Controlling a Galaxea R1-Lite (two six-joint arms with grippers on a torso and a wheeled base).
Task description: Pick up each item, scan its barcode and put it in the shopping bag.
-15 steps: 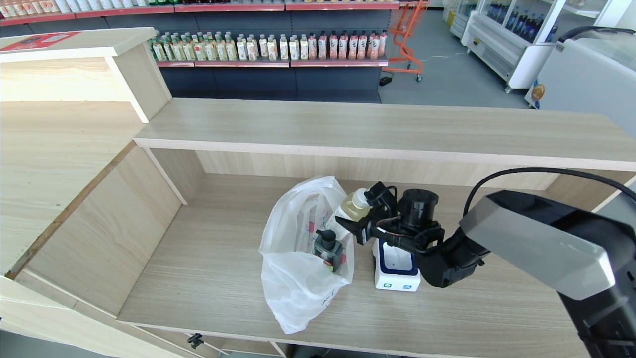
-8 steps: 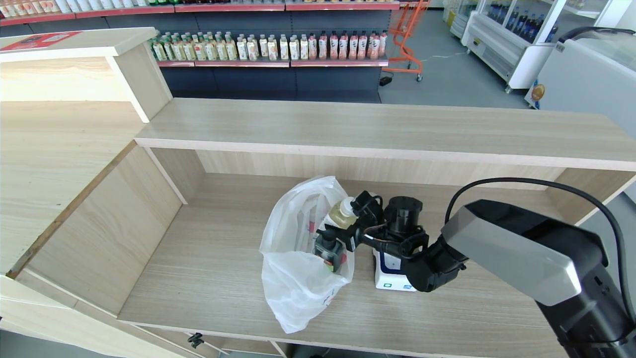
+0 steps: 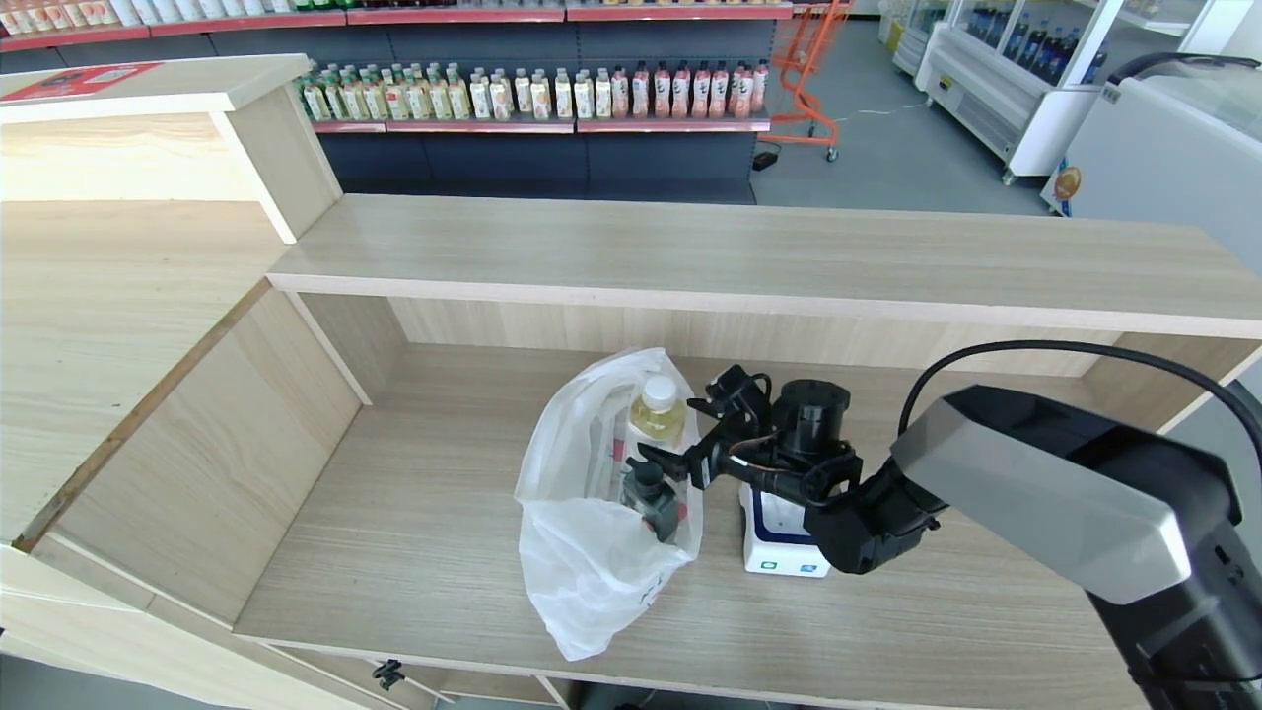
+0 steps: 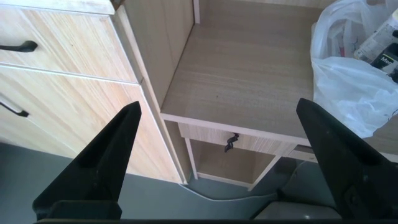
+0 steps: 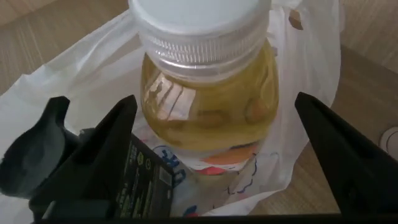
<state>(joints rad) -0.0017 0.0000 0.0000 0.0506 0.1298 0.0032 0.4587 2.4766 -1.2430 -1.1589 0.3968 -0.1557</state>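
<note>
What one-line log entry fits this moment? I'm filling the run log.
step: bagging | bottle: upright in shopping bag | right gripper: open, facing bottle | left gripper: open

Place: shop (a checkout corner)
Shelves (image 3: 552,125): rows of bottled drinks (image 3: 537,94), far beyond the right gripper (image 3: 675,429)
Coolers (image 3: 996,79): glass-fronted, beyond it to the right

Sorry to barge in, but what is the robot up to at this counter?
The robot is bagging shop items at a checkout counter. Its right gripper is open on either side of a bottle of yellow drink, which stands upright inside the white shopping bag next to a dark pump bottle. The scanner sits on the counter just to the right of the bag. The left gripper is open and holds nothing.
</note>
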